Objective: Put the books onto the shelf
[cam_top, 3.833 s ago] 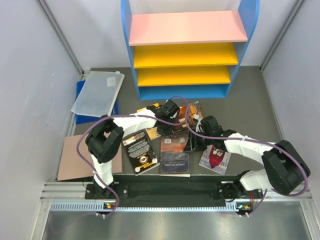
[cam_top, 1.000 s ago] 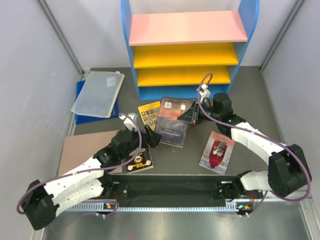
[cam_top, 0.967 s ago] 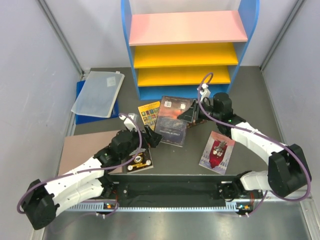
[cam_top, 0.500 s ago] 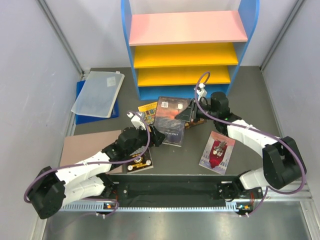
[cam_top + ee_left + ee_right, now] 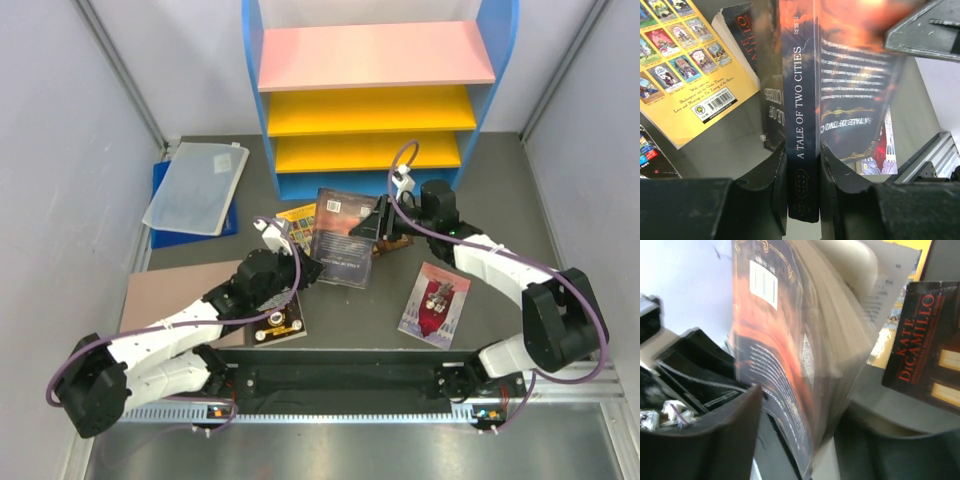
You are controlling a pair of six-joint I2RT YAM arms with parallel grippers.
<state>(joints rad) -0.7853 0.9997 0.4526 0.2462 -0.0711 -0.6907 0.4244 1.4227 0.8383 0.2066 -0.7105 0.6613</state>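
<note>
The left gripper [image 5: 802,150] is closed narrowly on the spine of a dark paperback with an orange glow on its cover [image 5: 343,238]. Its two black fingers [image 5: 771,172] press on either side of the spine, which reads "A Tale of Two Cities". The book is held tilted on edge above the grey table [image 5: 500,200]. It stretches away from the left gripper toward the right gripper [image 5: 384,222].

The right gripper is at the book's far edge, with the cover and pages between its black fingers [image 5: 722,435]. They do not pinch the book but only bracket it.

Beyond both grippers stands the large blue-framed shelf with a pink top board and yellow boards below [image 5: 370,55]. Just left of the left gripper's fingers lies a yellow paperback with a grid of small pictures [image 5: 682,70].

On the near side of that gripper, beside its arm, a black paperback with a gold emblem [image 5: 282,322] lies flat. Beside the right gripper lies a dark book cover with red lettering [image 5: 930,340]. On the near side of the right gripper, next to its forearm, lies a pale paperback with a dark-red figure [image 5: 433,290].
</note>
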